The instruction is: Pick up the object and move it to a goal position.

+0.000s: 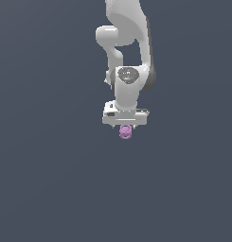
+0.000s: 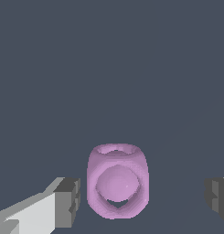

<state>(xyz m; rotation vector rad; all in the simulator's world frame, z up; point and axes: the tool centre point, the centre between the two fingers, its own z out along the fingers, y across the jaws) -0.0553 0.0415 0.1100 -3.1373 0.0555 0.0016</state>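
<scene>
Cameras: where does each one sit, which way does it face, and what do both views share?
Exterior view: off the arm, position unknown; faces the white arm, with the claw over the pink object.
Wrist view: on the wrist, looking along the claw; the pink object sits between two fingertips, apart from both.
Shared: object, claw, plain dark ground.

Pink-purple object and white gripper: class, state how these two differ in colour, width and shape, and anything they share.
Colour: the object is pink-purple; the gripper is white with dark grey fingers.
Width: the object is much narrower than the gripper, leaving a gap to each finger in the wrist view.
Shape: the object is rounded, with openings showing a ball-like core; the gripper is blocky and flat-sided.
Shared: both are aligned, the object sitting between the open fingers.
</scene>
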